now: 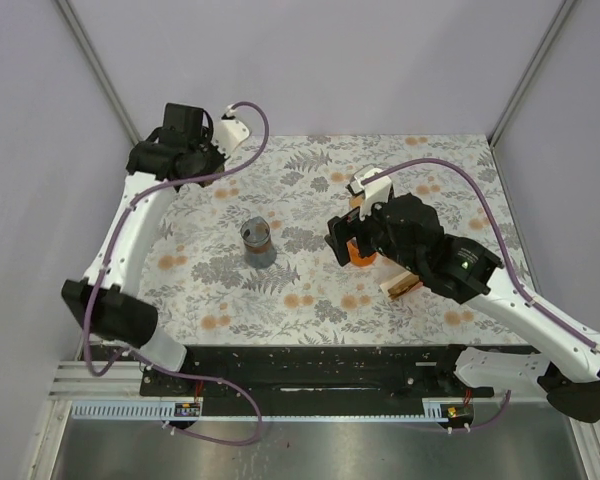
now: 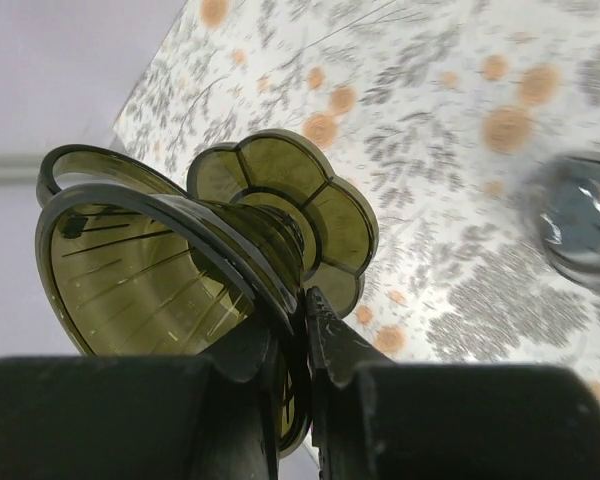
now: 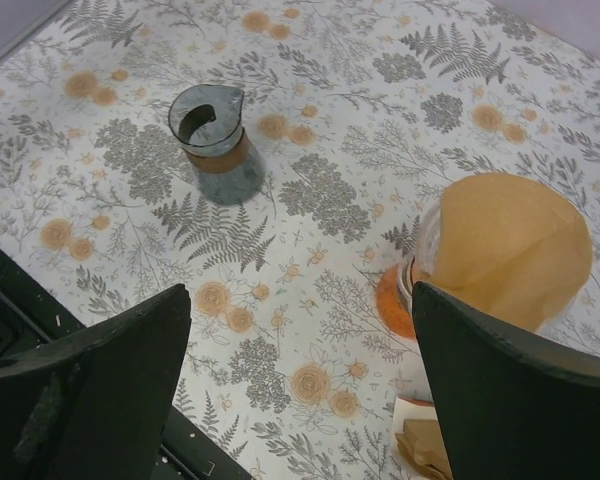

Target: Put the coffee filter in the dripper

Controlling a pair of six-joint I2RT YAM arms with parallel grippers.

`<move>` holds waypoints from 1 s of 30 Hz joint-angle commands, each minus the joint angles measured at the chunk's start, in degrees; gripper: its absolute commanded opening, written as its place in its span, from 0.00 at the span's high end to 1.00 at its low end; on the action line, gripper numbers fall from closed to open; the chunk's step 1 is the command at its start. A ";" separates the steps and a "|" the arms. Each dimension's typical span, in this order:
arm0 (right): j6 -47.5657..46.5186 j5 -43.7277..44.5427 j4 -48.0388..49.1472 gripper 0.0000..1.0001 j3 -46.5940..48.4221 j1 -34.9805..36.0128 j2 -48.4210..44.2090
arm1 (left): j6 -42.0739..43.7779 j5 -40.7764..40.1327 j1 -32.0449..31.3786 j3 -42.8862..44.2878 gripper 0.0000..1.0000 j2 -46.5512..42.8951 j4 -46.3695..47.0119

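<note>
Left gripper [image 2: 298, 325] clamped the rim of the olive translucent plastic dripper [image 2: 160, 270], lower centre; right gripper [image 3: 300, 295] gaped wide, brown paper cone filter [image 3: 505, 250] at frame right.

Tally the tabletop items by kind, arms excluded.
dripper: 1
glass carafe: 1
brown paper filter: 1
orange-based clear holder: 1
tan stack, contents unclear: 1
Total: 5

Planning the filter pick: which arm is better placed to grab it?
Right. The right gripper is open, right beside the coffee filter; the left gripper is shut on the dripper, far from it.
</note>
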 commanded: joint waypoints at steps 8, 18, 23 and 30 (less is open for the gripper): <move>7.03 12.88 -3.36 0.01 0.09 0.03 -4.44 | -0.80 -2.91 -19.70 -13.78 1.00 -14.04 -6.67; 5.72 11.66 -2.40 0.01 -5.01 0.03 -9.11 | -3.52 -10.57 -26.39 -20.39 1.00 -11.32 0.89; 4.84 10.87 -1.70 0.01 -6.15 0.03 -9.90 | -3.70 -10.57 -27.01 -21.09 1.00 -8.43 1.86; 4.13 10.96 -1.52 0.01 -6.42 0.03 -10.25 | -4.40 -10.83 -27.01 -22.14 1.00 -6.58 2.73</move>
